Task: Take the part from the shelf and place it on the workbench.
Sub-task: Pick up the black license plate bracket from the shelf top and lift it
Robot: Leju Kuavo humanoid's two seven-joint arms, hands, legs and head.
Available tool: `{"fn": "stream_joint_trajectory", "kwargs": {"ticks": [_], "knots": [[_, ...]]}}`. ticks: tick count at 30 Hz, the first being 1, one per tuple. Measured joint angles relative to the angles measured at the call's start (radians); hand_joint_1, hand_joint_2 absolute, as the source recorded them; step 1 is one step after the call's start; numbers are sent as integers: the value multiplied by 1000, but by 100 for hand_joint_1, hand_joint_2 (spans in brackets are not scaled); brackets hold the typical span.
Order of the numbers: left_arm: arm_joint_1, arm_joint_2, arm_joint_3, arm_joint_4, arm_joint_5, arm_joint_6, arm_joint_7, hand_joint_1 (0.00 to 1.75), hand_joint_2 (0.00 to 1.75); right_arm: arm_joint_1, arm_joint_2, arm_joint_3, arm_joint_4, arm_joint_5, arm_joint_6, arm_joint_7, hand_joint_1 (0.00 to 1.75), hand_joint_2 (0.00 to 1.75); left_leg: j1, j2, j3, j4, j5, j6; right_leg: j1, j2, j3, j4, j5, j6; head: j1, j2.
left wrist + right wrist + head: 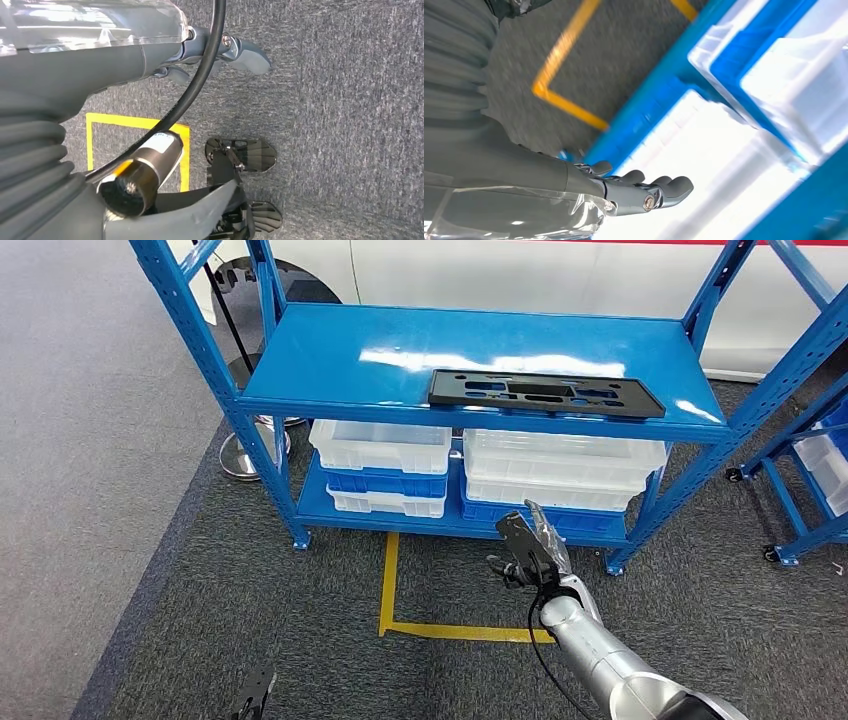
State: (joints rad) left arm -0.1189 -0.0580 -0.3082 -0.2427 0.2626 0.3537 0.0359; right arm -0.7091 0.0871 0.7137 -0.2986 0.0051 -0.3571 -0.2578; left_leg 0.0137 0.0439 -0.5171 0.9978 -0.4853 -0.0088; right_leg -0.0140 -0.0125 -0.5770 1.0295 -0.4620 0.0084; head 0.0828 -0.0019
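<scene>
Here's the blue shelf (pixel 330 360), and the part (pixel 545 393), a flat black plate with cut-out slots, lies on its upper deck, towards the front edge and right of centre. Nothing touches it. Below it on the lower level sit stacked white bins (pixel 382 445) with blue ones between, two stacks side by side.

The right hand (pixel 530 540) is raised in front of the shelf, over the grey carpet, roughly level in the picture with the lower deck's front edge. It sits below the part and well apart from it, almost straight under the plate's middle. From the right wrist view, the right hand (pixel 644 192) has its fingers stretched out and lying loosely side by side, holding nothing, with the blurred white bins and blue frame beyond the fingertips.

The left hand (pixel 220 52) hangs low, pointing at the carpet beside the yellow floor tape (pixel 137 145); its fingers are mostly hidden behind the wrist cover and a black cable, so I can't tell whether it's spread or curled. The same yellow floor tape (pixel 400 610) marks a corner in front of the shelf
</scene>
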Motion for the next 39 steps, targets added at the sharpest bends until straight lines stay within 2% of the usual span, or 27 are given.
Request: {"fn": "stream_joint_trajectory", "kwargs": {"ticks": [23, 39], "knots": [[1, 0, -2, 8, -3, 4, 15, 0, 0, 19, 46, -181, -248, 776, -180, 4, 0, 175, 0, 0, -1, 0, 0, 0, 0, 0, -1, 0, 0, 0, 0, 0], [-4, 0, -15, 12, -41, -3, 58, 0, 0, 48, 25, -186, -350, 1363, -300, 114, 0, 175, -1, 0, -2, 3, 0, 1, -2, 0, -2, -1, 1, 1, 0, 0]]}}
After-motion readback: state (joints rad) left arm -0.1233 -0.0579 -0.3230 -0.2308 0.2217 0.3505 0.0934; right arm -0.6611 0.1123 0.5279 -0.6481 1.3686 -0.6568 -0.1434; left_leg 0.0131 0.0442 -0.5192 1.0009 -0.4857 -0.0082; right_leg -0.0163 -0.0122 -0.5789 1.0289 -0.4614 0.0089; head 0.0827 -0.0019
